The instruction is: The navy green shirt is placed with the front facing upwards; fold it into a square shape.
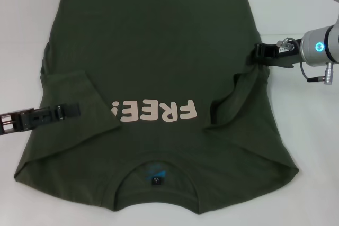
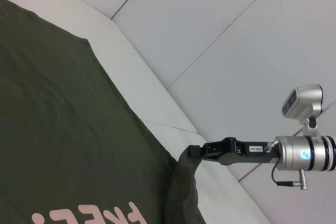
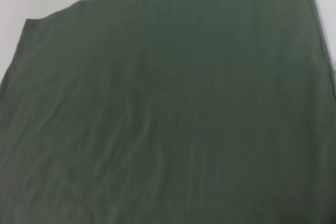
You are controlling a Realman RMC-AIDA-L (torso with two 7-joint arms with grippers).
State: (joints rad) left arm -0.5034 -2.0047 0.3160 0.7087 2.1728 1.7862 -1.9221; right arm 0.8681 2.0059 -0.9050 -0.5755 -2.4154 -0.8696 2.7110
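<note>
Collar-near navy green shirt (image 1: pixel 153 51): right pincer (image 1: pixel 256 55) grasps its edge; left pincer (image 1: pixel 74 110) hovers open over its sleeve.

Head camera looks steeply down on the navy green shirt (image 1: pixel 153 67); left wrist camera faces across it toward the right claw (image 2: pixel 195 152), shared by both; right wrist camera hangs close over cloth.

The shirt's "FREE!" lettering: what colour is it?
Pale pink on the dark olive-green shirt; lettering shows best in the head view.

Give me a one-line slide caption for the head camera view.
Right gripper pinches the navy green shirt at its right edge; left gripper hovers over the folded-in left sleeve.
</note>
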